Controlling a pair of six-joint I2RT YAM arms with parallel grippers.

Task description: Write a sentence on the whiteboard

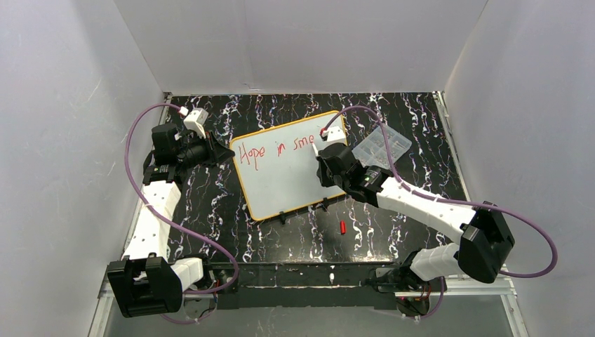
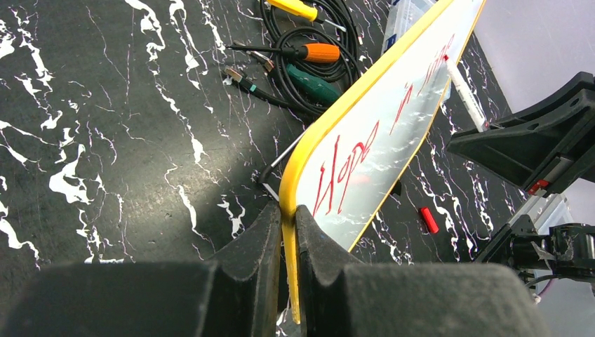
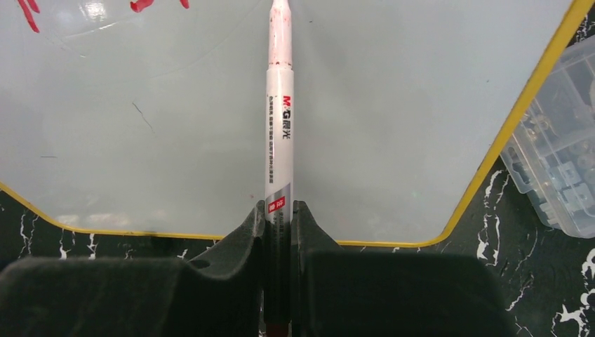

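Overhead: shows the whiteboard [image 1: 281, 186] at the middle of a black marbled table [image 1: 393, 217], turned askew, with the sentence [image 1: 275, 151] in red along its upper edge. Reads "Hope in sme" as far as visible (anything further right hidden behind the right arm). Places the left gripper [image 1: 223, 153] at the board's left rim and the right gripper [image 1: 324, 151] over its upper right part. Also takes in a clear parts box [image 1: 382, 146] just beyond that corner and a small red cap [image 1: 343, 227] near the lower edge.

Left wrist only: confirms fingers pinched tight on the yellow rim. Reveals screwdrivers and coiled cables [image 2: 309, 56] beyond the board, not made out from above.

Right wrist only: confirms jaws clamped on a white marker [image 3: 279, 126], tip toward the board near red strokes, contact impossible to judge.
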